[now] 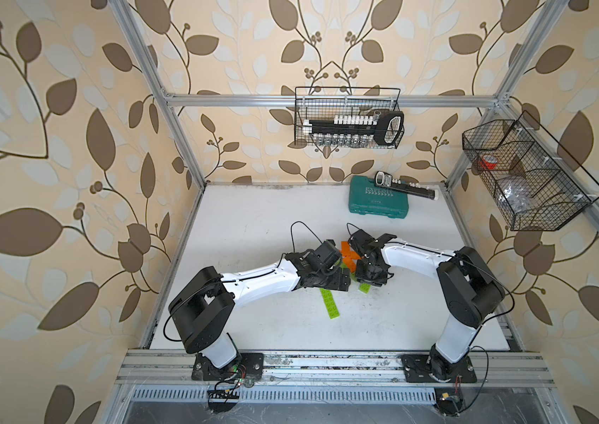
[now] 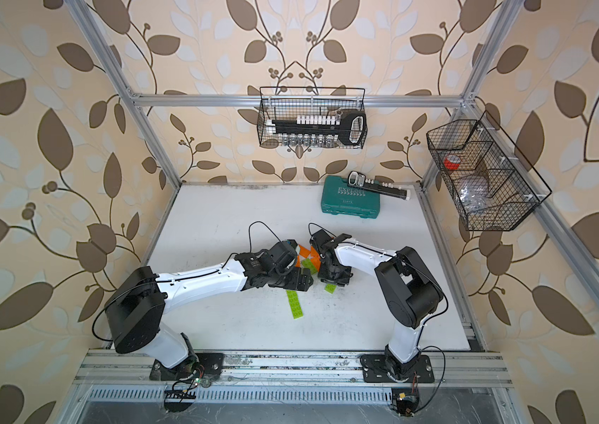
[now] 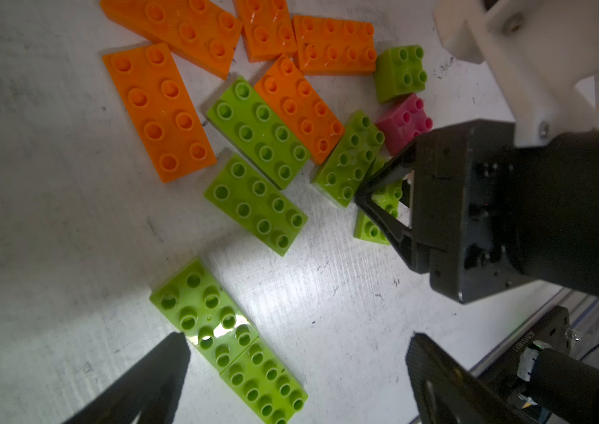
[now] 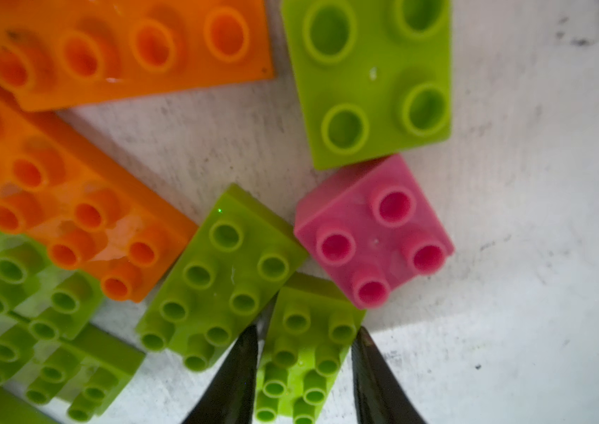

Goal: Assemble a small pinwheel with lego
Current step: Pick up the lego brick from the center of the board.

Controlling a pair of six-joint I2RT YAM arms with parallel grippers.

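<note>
Both top views hide most bricks (image 1: 331, 303) under the arms; the right wrist view shows the right gripper (image 4: 308, 328) pinching a green brick (image 4: 301, 367) on the table (image 4: 511, 257), beside a pink brick (image 4: 375, 231). The left gripper (image 3: 298, 337) hangs wide open above a pair of green bricks (image 3: 224, 341). The back basket (image 1: 345, 88) holds socket rails (image 1: 345, 123), the side basket (image 1: 540, 216) red tape (image 1: 489, 162)

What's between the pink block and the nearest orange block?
A long lime-green brick lies between the pink block and that orange block; the right wrist view shows it.
</note>
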